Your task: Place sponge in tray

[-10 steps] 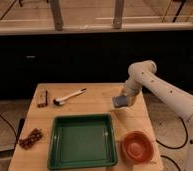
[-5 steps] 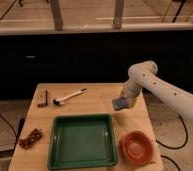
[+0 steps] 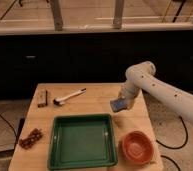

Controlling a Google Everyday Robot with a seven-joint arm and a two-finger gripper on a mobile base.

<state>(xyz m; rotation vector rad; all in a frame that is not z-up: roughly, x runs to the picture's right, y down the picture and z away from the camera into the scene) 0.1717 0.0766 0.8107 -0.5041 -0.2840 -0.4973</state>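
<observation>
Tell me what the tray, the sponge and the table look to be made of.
Tray: probably plastic, smooth dark green with a slight sheen and moulded rounded corners.
Sponge: seemingly soft foam, matt blue-grey, gripped by the gripper above the table's right side, just beyond the tray.
Table: looks like wood, pale tan and matt.

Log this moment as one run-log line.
gripper: shut on sponge | position: above table, beside tray far right corner | status: sponge not yet inside | next: likely move over tray
</observation>
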